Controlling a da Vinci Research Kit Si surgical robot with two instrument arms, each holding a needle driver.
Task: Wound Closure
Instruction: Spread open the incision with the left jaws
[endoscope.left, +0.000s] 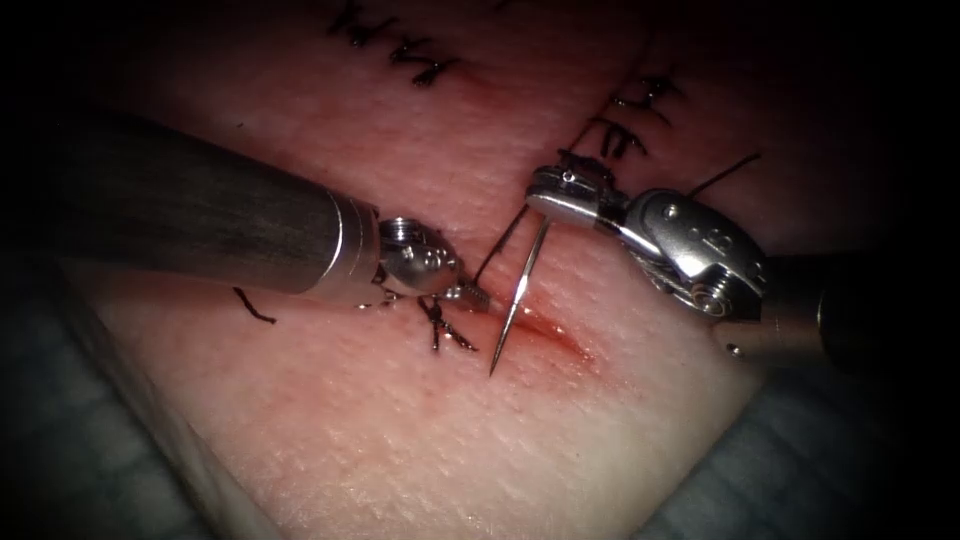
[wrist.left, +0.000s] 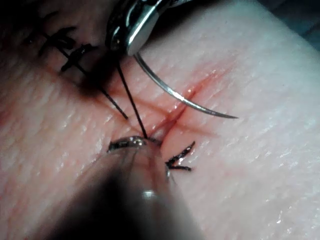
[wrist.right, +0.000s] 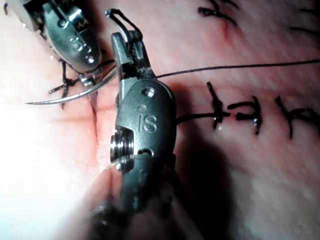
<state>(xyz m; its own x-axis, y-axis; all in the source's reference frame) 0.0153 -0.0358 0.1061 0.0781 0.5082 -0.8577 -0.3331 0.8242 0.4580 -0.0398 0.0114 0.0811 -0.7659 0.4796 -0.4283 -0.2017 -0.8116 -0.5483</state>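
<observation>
Pretty cramped around the cut. The needle, held at its blunt end by the right tool, hangs above the cut, tip clear of the tissue. Thread runs from there to the left tool at 9 o'clock, knot just below. Bare tissue from 5 to 7 o'clock.

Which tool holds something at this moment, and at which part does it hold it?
The right tool holds the needle near its thread end, above the cut, tip free. The left tool seems to grip the thread at the tissue.
</observation>
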